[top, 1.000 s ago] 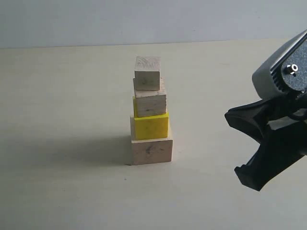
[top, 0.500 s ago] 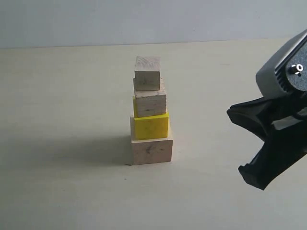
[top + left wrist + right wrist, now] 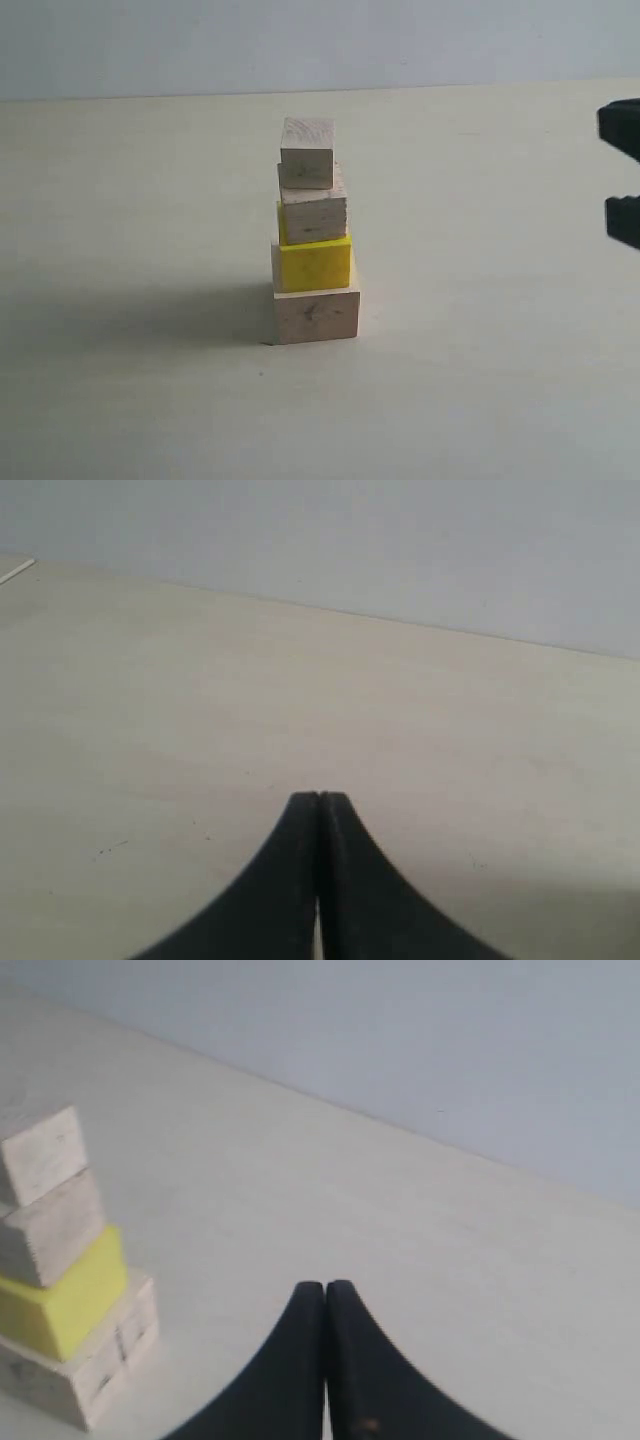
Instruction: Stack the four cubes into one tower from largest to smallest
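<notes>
So your tower is up and standing on its own, roughly mid-desk and well clear of the far edge where the desk meets the pale wall. From the bottom you've got the large wood cube flat on the desk, the yellow cube on that, the medium-small wood cube on the yellow, and the tiny wood cube on top. It's not perfectly flush, tbh. The tiny one sits toward the left side of the cube under it, and the medium-small one looks a touch twisted against the yellow. Nothing is touching the stack. Your right gripper is off toward the right side of the desk, well apart from the tower, and its wrist view shows the fingertips pressed together with nothing between them. In the exterior view you only see two dark bits of it at the right border, too little to judge from. Your left gripper has its fingertips together too, empty, over bare desk. It doesn't show in the exterior view, so I can't tell you which edge it's near.
</notes>
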